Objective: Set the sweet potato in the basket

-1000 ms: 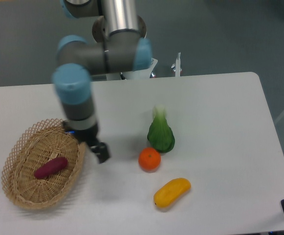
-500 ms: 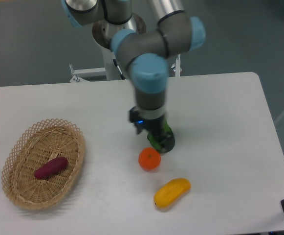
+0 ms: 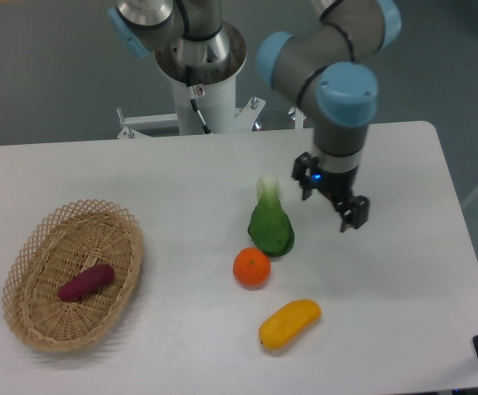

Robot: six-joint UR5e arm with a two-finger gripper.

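The magenta-purple sweet potato lies inside the tan woven basket at the left of the table, on the basket's floor. My gripper hangs over the table's right half, far from the basket and just right of the green vegetable. Its jaws stand apart and nothing is between them.
A green leafy vegetable stands mid-table. An orange sits just in front of it, and a yellow-orange oblong fruit lies nearer the front edge. The arm's base is at the back.
My gripper has swung from beside the basket's right rim across the table, past the green vegetable, to the right side. The sweet potato and basket have not moved.
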